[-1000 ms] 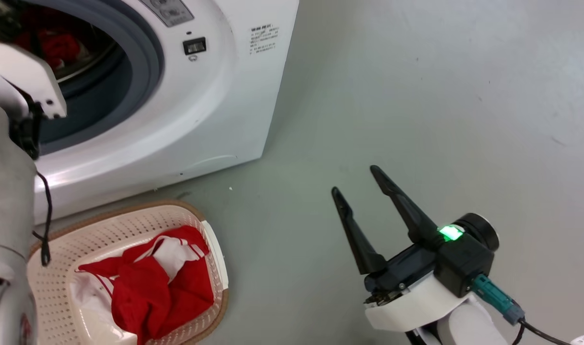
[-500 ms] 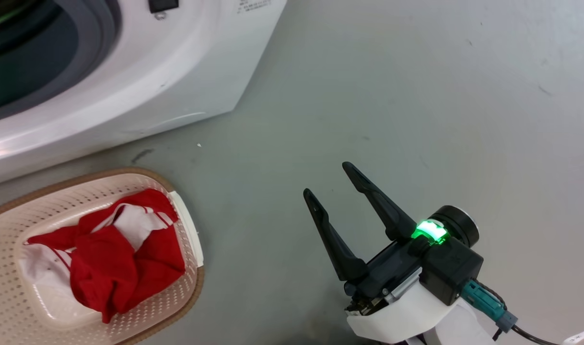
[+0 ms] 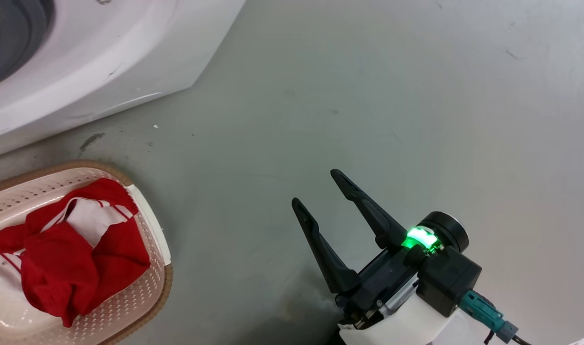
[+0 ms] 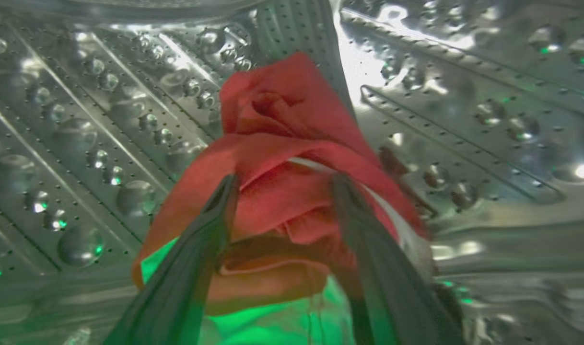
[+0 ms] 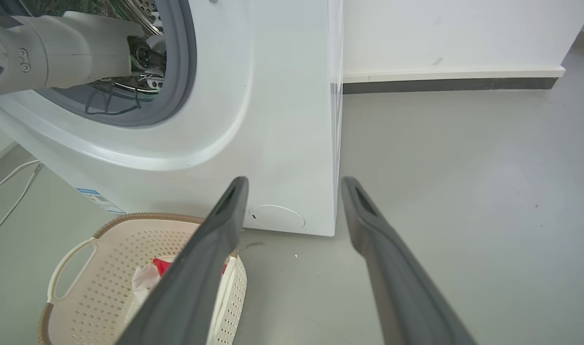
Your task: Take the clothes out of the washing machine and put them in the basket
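In the left wrist view a red garment (image 4: pixel 282 110) with a white stripe lies bunched in the washing machine's perforated steel drum (image 4: pixel 81 143). My left gripper (image 4: pixel 285 179) is open, its two fingers set on either side of the bunch. More red and white clothes (image 3: pixel 76 268) lie in the cream basket (image 3: pixel 146 292) on the floor before the white washing machine (image 3: pixel 105 62). My right gripper (image 3: pixel 316 188) hangs open and empty over bare floor, to the right of the basket. From the right wrist, my left arm (image 5: pixel 57 48) reaches into the porthole.
Grey floor (image 3: pixel 416 96) spreads to the right of the machine and basket. The right wrist view shows a white wall with a dark skirting (image 5: pixel 445 85) behind, and white cables (image 5: pixel 14 177) on the floor left of the machine.
The head camera has shifted, so my left forearm and most of the porthole have slid out of the picture's upper left. The right gripper stays open in about the same spot.
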### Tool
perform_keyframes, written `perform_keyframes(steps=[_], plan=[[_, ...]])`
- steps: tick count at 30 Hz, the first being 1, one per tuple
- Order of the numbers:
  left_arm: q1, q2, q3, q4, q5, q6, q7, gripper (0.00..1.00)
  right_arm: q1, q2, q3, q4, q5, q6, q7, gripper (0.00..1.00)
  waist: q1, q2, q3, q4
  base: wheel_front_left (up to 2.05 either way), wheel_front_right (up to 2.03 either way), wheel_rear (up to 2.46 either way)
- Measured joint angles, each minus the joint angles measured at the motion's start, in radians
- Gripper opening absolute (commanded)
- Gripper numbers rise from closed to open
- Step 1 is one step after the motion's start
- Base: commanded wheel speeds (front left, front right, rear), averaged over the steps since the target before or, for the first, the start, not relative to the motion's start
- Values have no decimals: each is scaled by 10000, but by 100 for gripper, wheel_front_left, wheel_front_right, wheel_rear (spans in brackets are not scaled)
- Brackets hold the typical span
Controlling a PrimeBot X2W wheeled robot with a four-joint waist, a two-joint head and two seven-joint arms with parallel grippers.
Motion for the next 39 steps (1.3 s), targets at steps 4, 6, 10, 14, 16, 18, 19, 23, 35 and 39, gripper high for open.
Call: perform_keyframes(steps=[4, 6, 10, 14, 16, 18, 19, 23, 35, 39], plan=[[-260, 176, -17, -15, -27, 61, 491, 100, 103, -2, 92, -35, 90, 0, 0, 100, 0, 0, 184, -147, 0, 0, 0], [-363, 194, -36, -19, -79, 61, 752, 100, 163, -2, 140, -52, 173, 0, 0, 100, 0, 0, 246, -192, 0, 0, 0], [-512, 221, -128, -63, -75, 69, 1149, 47, 174, -2, 188, -82, 265, 0, 0, 100, 0, 0, 343, -246, 0, 0, 0], [-518, 232, -215, -138, -75, 165, 1262, 0, 163, -2, 190, -109, 341, 0, 0, 100, 0, 0, 346, -262, 0, 0, 0], [-435, 232, -215, -236, -94, 301, 1106, 0, 148, -2, 180, -121, 368, 0, 0, 100, 0, 0, 317, -266, 0, 0, 0], [-281, 232, -244, -431, -102, 487, 803, 0, 129, -2, 155, -121, 399, 0, 0, 100, 0, 0, 253, -258, 0, 0, 0], [-196, 226, -232, -495, -121, 546, 679, 0, 126, 0, 140, -121, 410, 0, 0, 100, 0, 0, 222, -251, 0, 0, 0], [136, 142, -42, -840, -384, 784, -84, 0, 88, 0, 17, -109, 431, 0, 0, 100, 0, 0, 88, -163, 0, 0, 0], [2116, -192, 401, -1331, -1145, 805, -2708, 0, -130, 2, -234, 90, 314, 0, 0, 100, -1, 0, -843, 276, 0, 0, 0], [2707, -301, 487, -1290, -1333, 723, -3482, 0, -127, 2, -316, 305, 199, 0, 0, 100, -1, 0, -1313, 461, 0, 0, 0]])
